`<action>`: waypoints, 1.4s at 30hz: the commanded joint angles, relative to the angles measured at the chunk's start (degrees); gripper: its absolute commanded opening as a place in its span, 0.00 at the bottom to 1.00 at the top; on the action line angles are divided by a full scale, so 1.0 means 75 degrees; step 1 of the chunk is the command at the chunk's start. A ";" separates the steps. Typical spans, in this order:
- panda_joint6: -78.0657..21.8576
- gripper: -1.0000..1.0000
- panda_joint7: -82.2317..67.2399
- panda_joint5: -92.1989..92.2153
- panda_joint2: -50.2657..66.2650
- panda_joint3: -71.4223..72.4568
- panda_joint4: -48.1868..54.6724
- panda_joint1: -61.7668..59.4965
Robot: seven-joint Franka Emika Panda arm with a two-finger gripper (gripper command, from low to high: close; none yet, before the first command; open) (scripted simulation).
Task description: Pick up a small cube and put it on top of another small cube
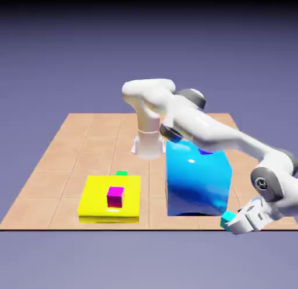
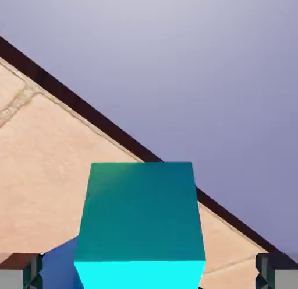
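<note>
At the exterior view's left, a flat, glossy yellow block [image 1: 110, 199] lies on the table [image 1: 52, 186]. A magenta cube [image 1: 115, 197] shows against it, and just right of that a small green cube [image 1: 121, 173] peeps out behind the block. Either could be the cube to stack on; which one is meant, I cannot tell. Farther right, the big glossy blue cube [image 1: 197, 180] stands well apart from the yellow block.

Beyond it, at the table's front edge, is the teal cube [image 1: 226, 219], with the gripper [image 2: 152, 272] tilted beside it. The fingers are spread, one on each side of the cube in the hand view, with a gap at either side; nothing is pinched. The step in hand looks to be the grasp. The next move calls for settling the fingers squarely around the cube, closing, then lifting clear of the big blue cube; a nudge could tip it off the edge.

The teal cube itself is tiny and plain, its faces flat and sharp-edged: one dark teal, the other bright cyan in the hand view.
</note>
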 commanded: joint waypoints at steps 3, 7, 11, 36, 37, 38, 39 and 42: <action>0.0326 0.50 0.0293 0.0008 -0.0066 0.0048 -0.0775 -0.0422; 0.0093 0.00 0.0084 0.0002 -0.0019 0.0014 -0.0223 -0.0121; -0.0371 0.00 -0.0333 -0.0010 0.0075 -0.0055 0.0884 0.0481; 0.0600 0.00 -0.0130 0.5792 -0.3584 -0.5730 -0.2046 -0.0543; 0.0676 0.00 -0.0095 0.6080 -0.3771 -0.6007 -0.2257 -0.0630; 0.0752 0.00 -0.0060 0.6368 -0.3958 -0.6284 -0.2468 -0.0716; 0.0827 0.00 -0.0026 0.6656 -0.4145 -0.6561 -0.2679 -0.0803; 0.1055 0.00 0.0079 0.7520 -0.4705 -0.7391 -0.3311 -0.1062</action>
